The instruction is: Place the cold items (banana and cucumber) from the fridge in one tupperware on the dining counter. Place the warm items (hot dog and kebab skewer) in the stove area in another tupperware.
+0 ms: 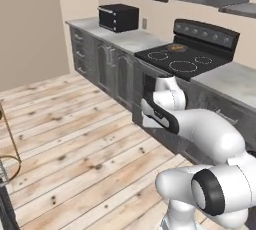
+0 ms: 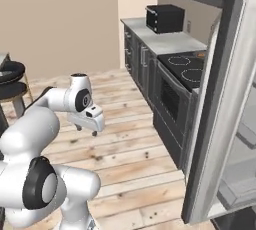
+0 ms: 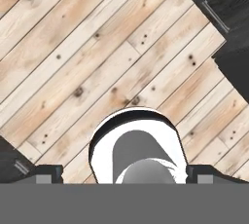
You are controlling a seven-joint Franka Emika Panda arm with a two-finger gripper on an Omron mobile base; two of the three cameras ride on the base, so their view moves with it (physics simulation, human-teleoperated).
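From the left base camera the white arm folds forward with its gripper (image 1: 150,116) pointing down at the wood floor (image 1: 75,139), just in front of the dark oven door (image 1: 145,91). Beyond and above the hand lies the black stove top (image 1: 182,59), and at its far back a small orange-brown item (image 1: 176,48) rests — one of the warm foods, though which one is too small to tell. Further off, left of the stove, a black toaster oven (image 1: 118,17) stands on the grey counter (image 1: 132,39).

From the right base camera the gripper (image 2: 86,130) hangs over bare floor, its short dark fingers (image 2: 94,133) spread wide and holding nothing. To the hand's right stand the stove (image 2: 187,69) and, nearer, the open fridge door (image 2: 215,119).

The hand camera looks straight down at floor planks (image 3: 97,62) — both finger tips (image 3: 46,173) sit far apart at the bottom corners, empty.
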